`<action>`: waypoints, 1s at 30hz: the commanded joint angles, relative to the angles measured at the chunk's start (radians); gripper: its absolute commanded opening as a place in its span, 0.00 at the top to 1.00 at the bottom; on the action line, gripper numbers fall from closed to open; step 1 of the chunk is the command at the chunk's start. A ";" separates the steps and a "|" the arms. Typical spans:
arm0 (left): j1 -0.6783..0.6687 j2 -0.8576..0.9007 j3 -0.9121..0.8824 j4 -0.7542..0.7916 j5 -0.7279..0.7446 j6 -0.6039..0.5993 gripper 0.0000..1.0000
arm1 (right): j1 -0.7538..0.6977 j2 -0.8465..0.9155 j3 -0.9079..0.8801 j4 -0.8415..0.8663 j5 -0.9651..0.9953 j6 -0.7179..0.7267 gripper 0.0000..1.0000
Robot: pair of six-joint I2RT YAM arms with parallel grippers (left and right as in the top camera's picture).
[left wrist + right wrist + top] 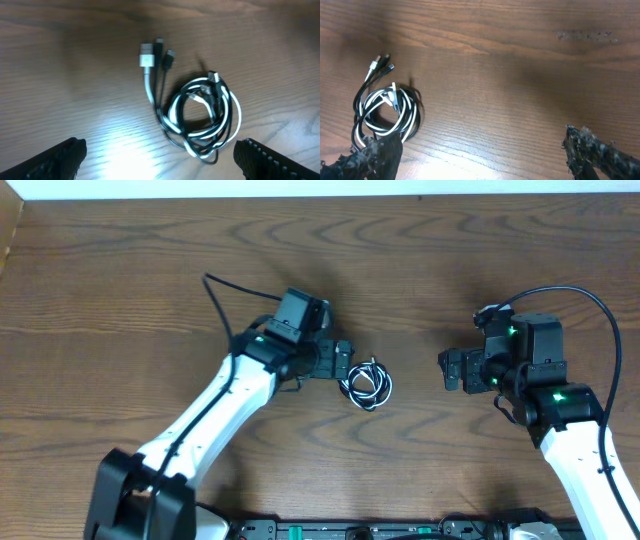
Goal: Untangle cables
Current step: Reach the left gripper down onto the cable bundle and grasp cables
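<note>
The cables [367,385] lie in one small tangled coil on the wooden table [120,290], black and white strands wound together. In the left wrist view the coil [202,115] sits just ahead of the fingers, plug ends [150,54] sticking out to its upper left. My left gripper [343,362] stands open right beside the coil's left side, nothing between its fingers [55,160]. My right gripper [449,369] is open too, a short way right of the coil. Its view has the coil [387,112] at far left, partly behind the left fingertip [375,157].
The table's far edge [320,198] runs along the top, with a pale wall behind. A thick black wire [222,305] loops off the left arm, and another [590,305] arcs over the right arm. The coil and bare wood [415,370] separate the two grippers.
</note>
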 commanded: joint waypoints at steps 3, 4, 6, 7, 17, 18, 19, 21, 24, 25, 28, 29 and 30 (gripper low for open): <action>-0.059 0.069 0.016 0.021 0.034 -0.026 0.10 | 0.000 -0.006 0.022 -0.005 -0.006 0.011 0.01; -0.069 0.081 0.016 0.021 0.034 -0.026 0.12 | 0.000 -0.006 0.022 -0.005 -0.005 0.011 0.01; -0.088 0.102 0.016 0.024 0.034 -0.026 0.16 | 0.000 -0.006 0.022 -0.005 -0.006 0.011 0.01; -0.097 0.114 0.016 0.027 0.031 -0.026 0.19 | 0.000 -0.006 0.022 -0.005 -0.006 0.010 0.01; -0.140 0.207 0.014 0.066 0.031 -0.026 0.50 | 0.000 -0.006 0.022 -0.013 -0.005 0.010 0.01; -0.144 0.213 0.014 0.069 0.031 -0.026 0.50 | 0.000 -0.006 0.022 -0.015 -0.005 0.010 0.01; -0.148 0.220 0.014 0.070 0.031 -0.026 0.50 | 0.000 -0.006 0.022 -0.016 -0.005 0.010 0.01; -0.155 0.232 0.013 0.072 0.031 -0.026 0.50 | 0.000 -0.006 0.022 -0.018 -0.005 0.010 0.01; -0.166 0.241 0.012 0.072 0.031 -0.026 0.50 | 0.000 -0.006 0.022 -0.019 -0.005 0.010 0.01; -0.168 0.245 0.012 0.073 0.030 -0.026 0.50 | 0.000 -0.006 0.022 -0.019 -0.005 0.010 0.01; -0.173 0.258 0.008 0.092 0.030 -0.026 0.50 | 0.000 -0.006 0.022 -0.019 -0.005 0.011 0.01; -0.173 0.262 0.005 0.103 0.030 -0.026 0.50 | 0.000 -0.006 0.022 -0.019 -0.006 0.011 0.01; -0.173 0.270 0.002 0.114 0.030 -0.026 0.50 | 0.000 -0.006 0.022 -0.019 -0.006 0.010 0.01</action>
